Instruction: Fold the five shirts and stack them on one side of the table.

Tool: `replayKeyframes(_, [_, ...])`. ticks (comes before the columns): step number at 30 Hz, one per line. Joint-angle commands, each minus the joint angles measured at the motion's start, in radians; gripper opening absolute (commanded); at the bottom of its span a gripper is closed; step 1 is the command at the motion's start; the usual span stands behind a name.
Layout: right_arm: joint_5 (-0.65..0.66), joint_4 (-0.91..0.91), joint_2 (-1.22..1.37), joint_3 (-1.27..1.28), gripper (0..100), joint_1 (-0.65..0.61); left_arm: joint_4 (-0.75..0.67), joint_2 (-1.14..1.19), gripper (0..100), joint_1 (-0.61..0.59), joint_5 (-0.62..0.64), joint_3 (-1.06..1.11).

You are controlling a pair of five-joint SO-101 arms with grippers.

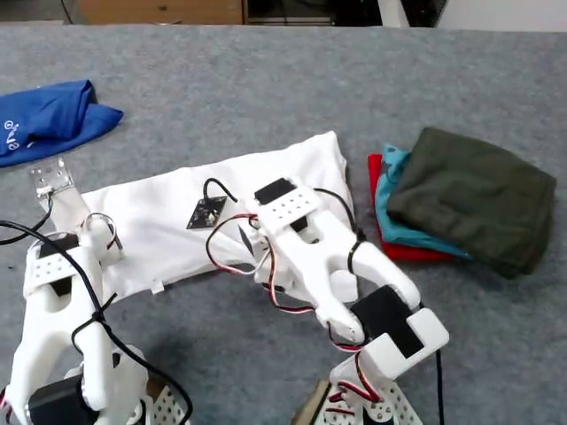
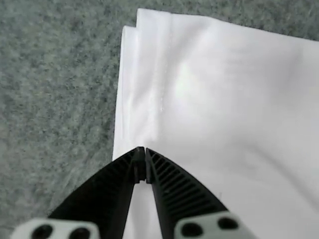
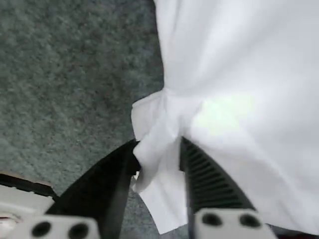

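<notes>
Risked dropping the white shirt (image 1: 221, 217) out of the right gripper (image 3: 157, 159), open around only a small bunched fold at the shirt's near edge, with a loose corner hanging below the jaws. Risked also an uneven lift: found the left gripper (image 2: 141, 167) pressed together at the doubled hem, at the end of the shirt on the left arm's side, but could not tell whether holding any cloth or only touching it. Judged that, with neither side surely gripped, might drag the shirt crooked and open the fold made along its length. Might further sweep the other end of the shirt against the stack of 3 folded shirts, dark green shirt (image 1: 474, 199) over teal shirt (image 1: 394, 164) over red shirt (image 1: 375, 177), lying just beside that end.

Saw both arms bent low over the shirt's near edge, wrists tipped down toward the grey table (image 1: 266, 88), the left at its end, the right near the middle. Saw the blue shirt (image 1: 49, 119) in a loose heap, not yet stacked, well apart beyond the shirt's left-arm end.
</notes>
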Motion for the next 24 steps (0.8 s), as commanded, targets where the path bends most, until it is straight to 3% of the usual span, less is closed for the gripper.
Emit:
replayKeyframes(1, [-0.005, 0.091, -0.101, -0.070, 34.0, -0.002, 0.098, -0.024, 2, -0.011, 0.003, -0.135])
replayKeyframes(8, [-0.002, 0.183, -0.262, -0.186, 21.2, 0.081, 0.255, -0.018, 2, 0.057, 0.005, -0.196])
replayKeyframes(14, [0.025, 0.176, -0.219, -0.308, 0.9, 0.180, 0.213, -0.018, 2, 0.147, 0.051, -0.094])
replayKeyframes(18, [0.023, 0.058, -0.108, -0.361, 2.1, 0.246, 0.141, -0.018, 2, 0.152, 0.092, -0.037])
replayKeyframes(24, [0.017, -0.120, 0.177, -0.519, 1.9, 0.344, 0.173, -0.018, 2, 0.149, 0.087, -0.012])
